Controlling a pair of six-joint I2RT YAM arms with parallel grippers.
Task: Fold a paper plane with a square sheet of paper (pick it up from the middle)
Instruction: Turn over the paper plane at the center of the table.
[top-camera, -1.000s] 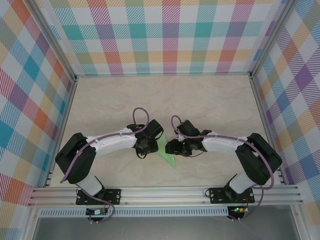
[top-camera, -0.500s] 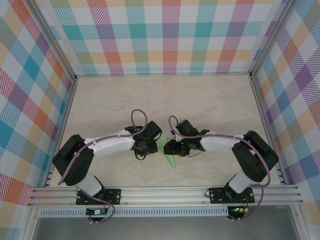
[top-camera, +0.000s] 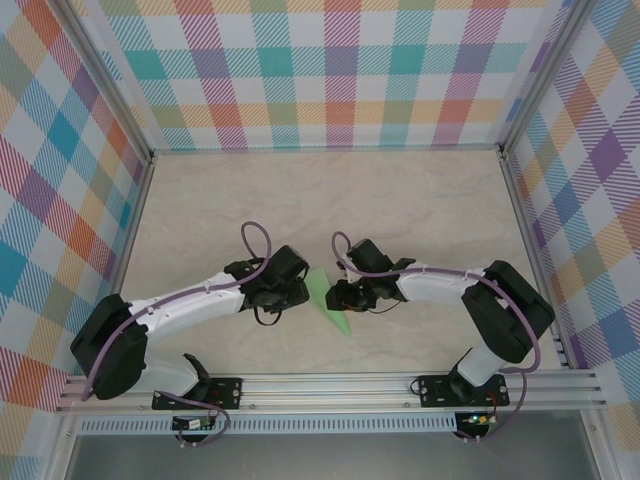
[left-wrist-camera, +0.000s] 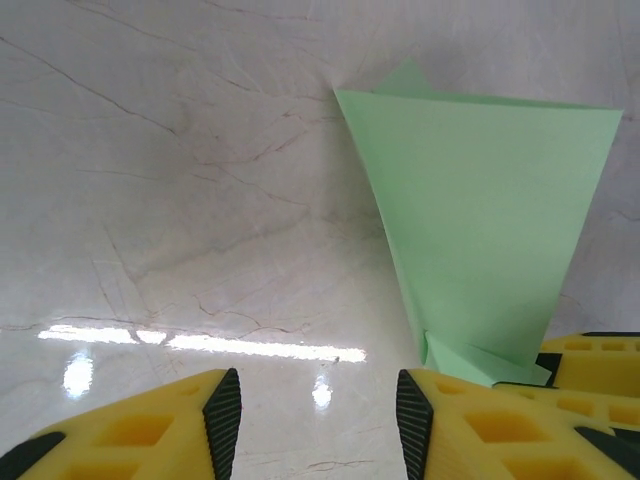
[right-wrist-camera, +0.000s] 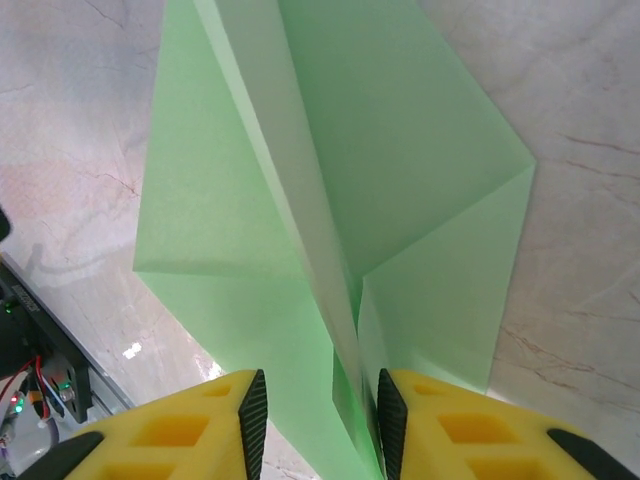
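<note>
Left arm has pulled back leftward; left tool (left-wrist-camera: 318, 410) half open, empty, just beside the paper plane (left-wrist-camera: 480, 220) lying on the glossy marbled tabletop (left-wrist-camera: 150, 200). Right tool (right-wrist-camera: 315, 415) narrow, straddling its raised centre crease, grip unclear. Thin pale-green dart.

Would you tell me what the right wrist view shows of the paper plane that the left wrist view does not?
Right wrist: the raised centre fold of the paper plane, running down between the fingers of the right gripper. Left wrist: the left gripper open over bare table, with the plane beside it, outside its jaws. Both: the pale-green plane and the marbled table.
</note>
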